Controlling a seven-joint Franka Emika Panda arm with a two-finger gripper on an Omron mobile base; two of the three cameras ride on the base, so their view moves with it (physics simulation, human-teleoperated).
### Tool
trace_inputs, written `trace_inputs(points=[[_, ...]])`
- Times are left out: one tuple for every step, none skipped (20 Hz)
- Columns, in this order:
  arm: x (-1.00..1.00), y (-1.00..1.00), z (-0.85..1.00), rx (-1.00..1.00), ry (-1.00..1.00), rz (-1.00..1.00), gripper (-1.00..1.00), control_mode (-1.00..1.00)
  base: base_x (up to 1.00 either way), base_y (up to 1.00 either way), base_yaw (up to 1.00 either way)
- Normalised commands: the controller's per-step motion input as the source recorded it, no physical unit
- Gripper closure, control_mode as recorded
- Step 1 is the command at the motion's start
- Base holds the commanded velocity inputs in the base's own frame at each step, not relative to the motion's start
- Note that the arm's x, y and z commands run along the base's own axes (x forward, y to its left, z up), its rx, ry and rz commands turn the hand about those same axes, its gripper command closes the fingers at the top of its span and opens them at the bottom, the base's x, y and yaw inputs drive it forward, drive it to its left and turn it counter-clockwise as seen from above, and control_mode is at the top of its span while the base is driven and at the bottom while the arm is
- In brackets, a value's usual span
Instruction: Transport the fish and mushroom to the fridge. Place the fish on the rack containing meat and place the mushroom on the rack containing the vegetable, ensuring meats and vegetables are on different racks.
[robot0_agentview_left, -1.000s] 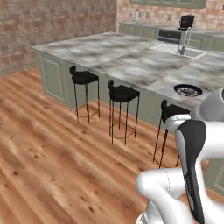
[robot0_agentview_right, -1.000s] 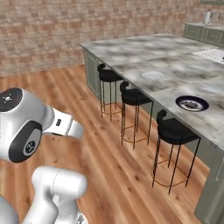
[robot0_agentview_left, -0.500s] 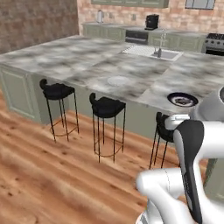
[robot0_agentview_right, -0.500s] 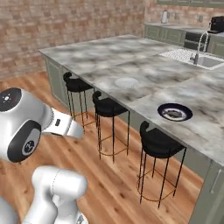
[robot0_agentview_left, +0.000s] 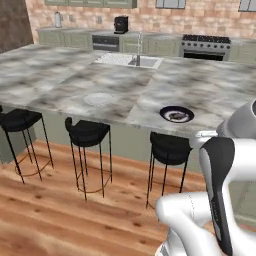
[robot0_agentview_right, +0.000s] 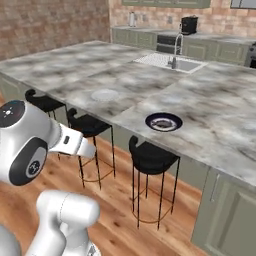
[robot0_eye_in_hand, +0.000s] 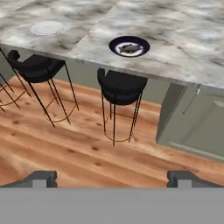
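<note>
Left: pale round plate (robot0_agentview_left: 98, 99) lies flat on marble bench (robot0_agentview_left: 60, 82), black stools (robot0_agentview_left: 87, 132) tucked under edge. Centre: dark plate (robot0_eye_in_hand: 129, 46) near bench front edge carries fish (robot0_eye_in_hand: 129, 48), likely set there for easy reach; mushroom not made out. End effector (robot0_eye_in_hand: 112, 178) high over wood floor, fingers (robot0_eye_in_hand: 41, 178) spread wide, holding nothing. Right: green cabinets (robot0_eye_in_hand: 197, 118) under bench. Behind: sink, stove, brick wall.

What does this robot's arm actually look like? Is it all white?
Mostly. The arm has rounded, glossy white shells with dark joint bands and a black round cap bearing a small mark. A long black panel runs down one link. The gripper has two small dark-grey jaws.
</note>
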Motion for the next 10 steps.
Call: trace_inputs(points=[[0.0, 0.0, 0.0, 0.0, 0.0, 0.0, -1.0, 1.0, 0.38, 0.0, -0.3], [0.0, 0.0, 0.0, 0.0, 0.0, 0.0, -1.0, 1.0, 0.44, 0.0, -0.28], [0.0, 0.0, 0.0, 0.0, 0.0, 0.0, -1.0, 1.0, 0.59, 0.0, -0.26], [0.0, 0.0, 0.0, 0.0, 0.0, 0.0, -1.0, 1.0, 0.94, 0.0, -0.27], [0.0, 0.0, 0.0, 0.0, 0.0, 0.0, -1.0, 1.0, 1.0, 0.0, -0.24], [0.0, 0.0, 0.0, 0.0, 0.0, 0.0, -1.0, 1.0, 1.0, 0.0, -0.21], [0.0, 0.0, 0.0, 0.0, 0.0, 0.0, -1.0, 1.0, 0.94, 0.0, -0.19], [0.0, 0.0, 0.0, 0.0, 0.0, 0.0, -1.0, 1.0, 0.95, 0.0, -0.22], [0.0, 0.0, 0.0, 0.0, 0.0, 0.0, -1.0, 1.0, 0.9, 0.1, -0.26], [0.0, 0.0, 0.0, 0.0, 0.0, 0.0, -1.0, 1.0, 0.73, 0.19, -0.26]])
